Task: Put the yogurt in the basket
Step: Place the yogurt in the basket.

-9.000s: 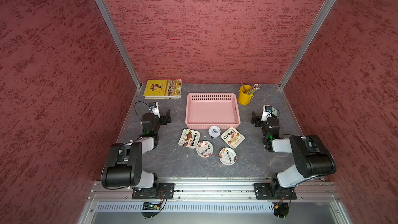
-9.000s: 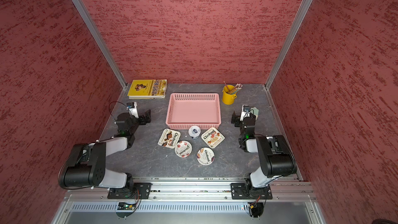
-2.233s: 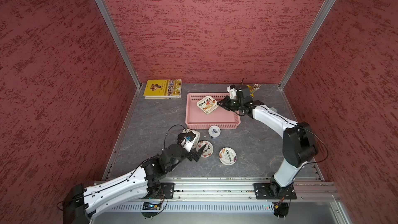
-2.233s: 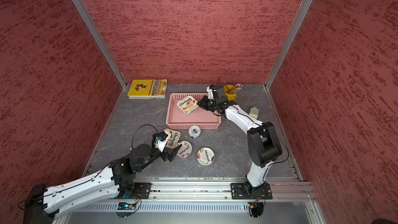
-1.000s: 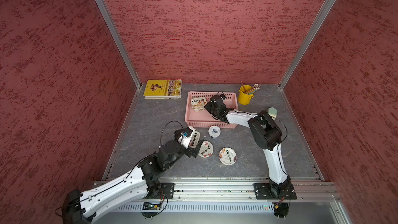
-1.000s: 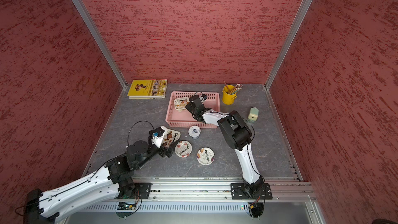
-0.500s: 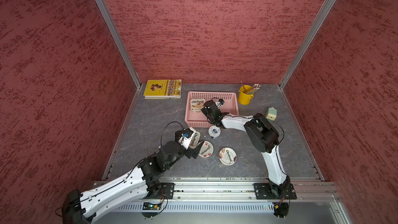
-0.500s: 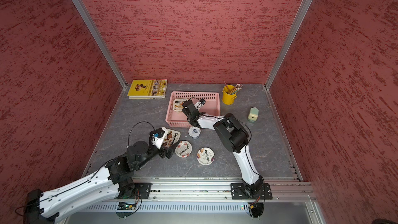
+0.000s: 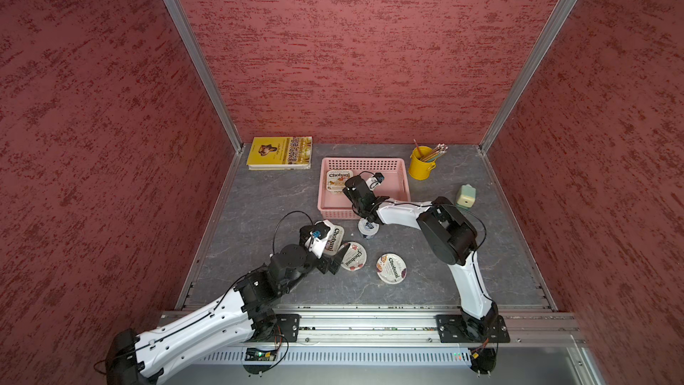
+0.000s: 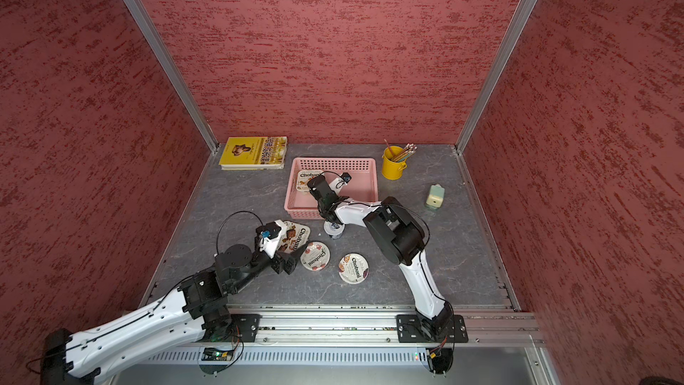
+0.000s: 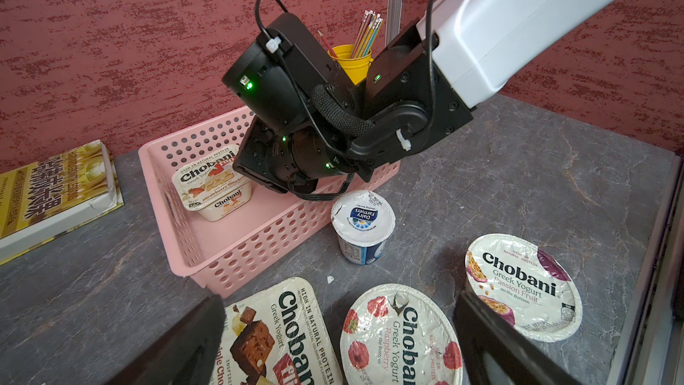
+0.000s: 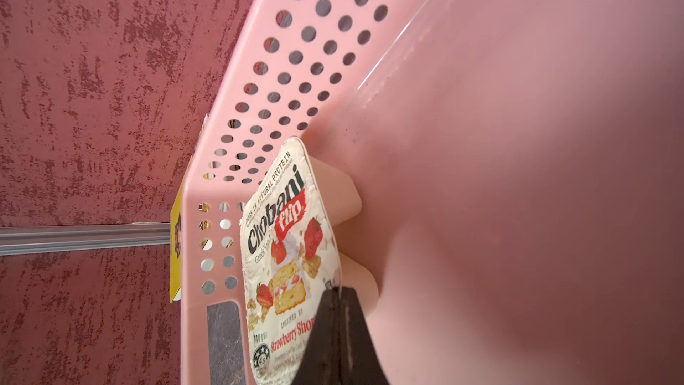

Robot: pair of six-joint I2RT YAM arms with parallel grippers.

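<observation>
Red textured walls close in a grey stone-patterned table point(image 9: 259, 198), where a shallow pink perforated plastic basket point(image 9: 364, 164) sits near the back.

What has changed is the rectangular strawberry Chobani cup point(image 9: 337, 179). Two seconds ago it hung in the air over the basket. Now it rests flat on the basket floor in the far left corner, lid up. The right claw point(image 12: 335, 296) has followed it down. In the right wrist view its black fingers point(image 12: 325, 335) are pressed together on the edge of the cup's foil lid, so it is closed and, as far as I can judge, gripping that rim.

One of the five yogurts is therefore delivered but not yet let go. Opening the claw and lifting clear looks like the step in hand.

The other four stand on the table in front of the basket, as they did nine seconds ago:
- the rectangular chocolate Chobani cup point(image 11: 277, 335)
- the round raspberry cup point(image 11: 399, 338)
- the round passion-fruit cup point(image 11: 522, 287)
- the small blue-and-white Dairy Farmers cup point(image 11: 362, 216), just outside the basket's near wall

The left claw point(image 11: 338, 312) has hardly moved in two seconds. It hovers wide open, jaws spanning the chocolate and raspberry lids, holding nothing.
</observation>
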